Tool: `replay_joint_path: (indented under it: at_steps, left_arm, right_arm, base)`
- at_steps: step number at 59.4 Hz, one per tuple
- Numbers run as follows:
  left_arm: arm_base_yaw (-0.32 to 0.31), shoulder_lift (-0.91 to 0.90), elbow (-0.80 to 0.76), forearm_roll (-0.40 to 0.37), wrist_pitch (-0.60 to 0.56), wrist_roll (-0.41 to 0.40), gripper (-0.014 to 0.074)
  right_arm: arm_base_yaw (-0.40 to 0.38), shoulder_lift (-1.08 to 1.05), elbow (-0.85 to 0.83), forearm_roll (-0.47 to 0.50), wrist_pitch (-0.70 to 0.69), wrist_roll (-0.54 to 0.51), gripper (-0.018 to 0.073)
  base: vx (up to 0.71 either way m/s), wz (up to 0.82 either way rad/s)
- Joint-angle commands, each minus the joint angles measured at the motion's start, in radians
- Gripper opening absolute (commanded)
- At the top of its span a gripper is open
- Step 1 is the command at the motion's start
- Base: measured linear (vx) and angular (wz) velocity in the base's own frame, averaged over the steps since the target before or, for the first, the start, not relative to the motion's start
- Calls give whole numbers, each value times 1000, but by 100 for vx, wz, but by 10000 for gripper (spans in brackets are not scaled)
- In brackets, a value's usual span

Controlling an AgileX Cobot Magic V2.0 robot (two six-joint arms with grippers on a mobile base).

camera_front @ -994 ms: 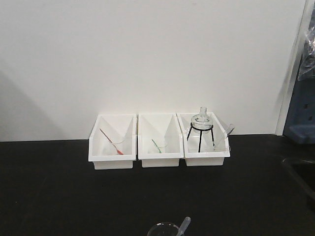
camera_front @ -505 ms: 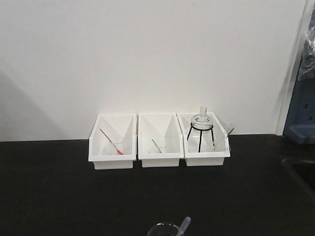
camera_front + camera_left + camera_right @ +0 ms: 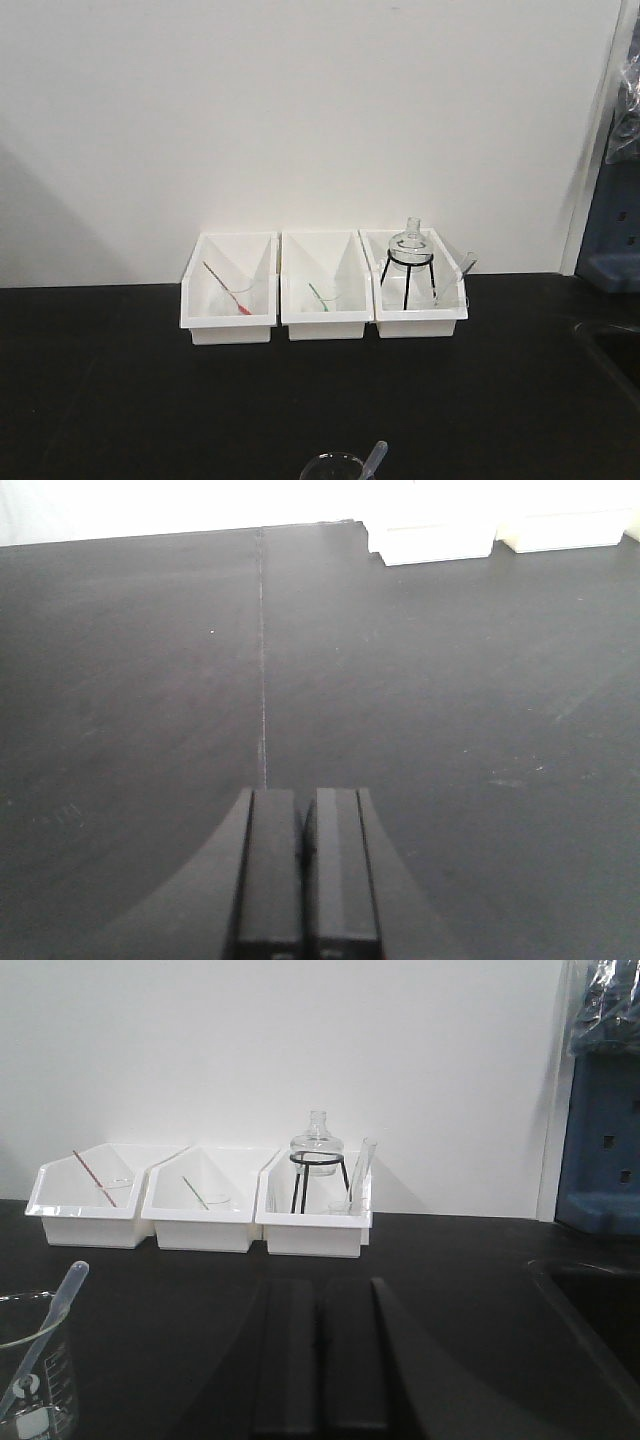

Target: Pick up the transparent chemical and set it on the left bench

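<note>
Nearest to the robot, at the front of the black bench [image 3: 120, 390], the transparent chemical [image 3: 45, 1335] leans with its bulb up in a glass beaker [image 3: 30, 1380], so I judge the right gripper [image 3: 320, 1360] should come from above and close gently on the soft stem. Both the right gripper and the left gripper [image 3: 302, 875] have their jaws pressed together and hold nothing. Farther back, the three white bins [image 3: 325, 290] stand against the wall.

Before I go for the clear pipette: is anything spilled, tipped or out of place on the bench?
Nothing stands out. The three white plastic bins sit in a straight row against the wall, the glass flask stands upright on its black wire stand, and the clear plastic pipette leans in the glass beaker. The matte black worktop shows no spill.
</note>
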Motion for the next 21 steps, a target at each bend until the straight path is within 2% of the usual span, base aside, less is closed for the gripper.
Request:
replay_joint_path:
  at_steps: [1,21]
  left_arm:
    - [-2,-19,16,-1,-78,-8,-3]
    - [-2,-19,16,-1,-78,-8,-3]
  right_arm:
    - [-5,-14,9,-4,-78,-7,-8]
    - [-5,-14,9,-4,-78,-7,-8]
  base:
    - [0,0]
    - [0,0]
